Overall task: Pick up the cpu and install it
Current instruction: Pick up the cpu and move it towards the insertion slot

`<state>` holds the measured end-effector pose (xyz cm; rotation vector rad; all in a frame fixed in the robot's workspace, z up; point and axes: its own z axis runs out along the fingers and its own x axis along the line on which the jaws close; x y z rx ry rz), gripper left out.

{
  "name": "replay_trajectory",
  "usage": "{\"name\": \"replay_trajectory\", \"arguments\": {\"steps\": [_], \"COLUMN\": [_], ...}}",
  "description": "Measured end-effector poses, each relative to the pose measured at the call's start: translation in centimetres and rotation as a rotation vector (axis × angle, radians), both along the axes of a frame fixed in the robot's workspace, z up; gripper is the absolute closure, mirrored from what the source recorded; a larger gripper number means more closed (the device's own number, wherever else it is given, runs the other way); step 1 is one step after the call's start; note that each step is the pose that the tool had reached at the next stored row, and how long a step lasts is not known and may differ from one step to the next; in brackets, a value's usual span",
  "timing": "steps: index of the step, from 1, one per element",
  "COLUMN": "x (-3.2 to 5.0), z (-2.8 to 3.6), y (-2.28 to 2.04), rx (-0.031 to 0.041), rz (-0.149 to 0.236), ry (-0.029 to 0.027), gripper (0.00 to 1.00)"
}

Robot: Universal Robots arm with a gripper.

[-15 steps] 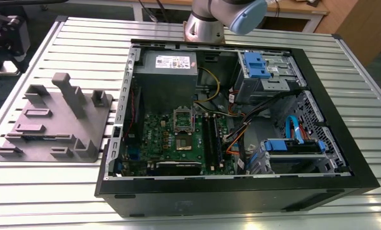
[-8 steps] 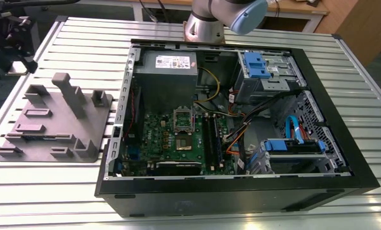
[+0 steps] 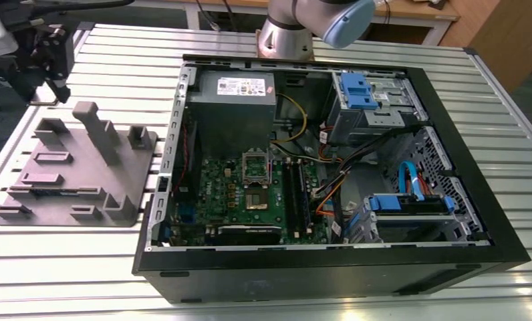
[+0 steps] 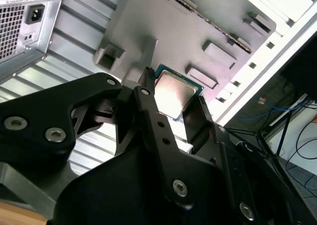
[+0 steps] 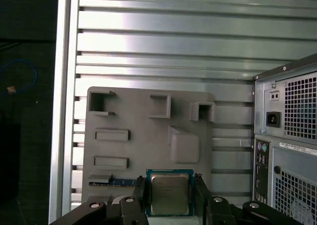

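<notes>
1. Cpu (image 5: 171,194): gripper (image 4: 173,86) jaws pinch two opposite edges; other two edges free, held over holder tray (image 5: 138,136).
2. Exterior view: tray (image 3: 79,170) on worktop (image 3: 498,134), 9 o'clock of open case (image 3: 337,261).

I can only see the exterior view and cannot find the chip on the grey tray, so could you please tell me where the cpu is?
Observer: In both wrist views the cpu is held in the gripper, with the holder tray behind it.
Operator: Thank you. Which face shows?
Observer: In the second wrist view its silvery metal top faces the camera, with a thin green rim around it.
Operator: Is it skewed in the grip?
Observer: In the first wrist view it looks square, with one finger on each of two opposite edges.
</notes>
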<state>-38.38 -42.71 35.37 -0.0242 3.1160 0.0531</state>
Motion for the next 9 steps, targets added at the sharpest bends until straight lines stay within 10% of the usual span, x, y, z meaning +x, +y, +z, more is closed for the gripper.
{"name": "replay_trajectory", "arguments": {"steps": [9], "x": [3.33], "z": [0.00], "y": [0.00], "rx": [-0.0001], "rz": [0.000], "ry": [0.0045], "gripper": [0.53]}}
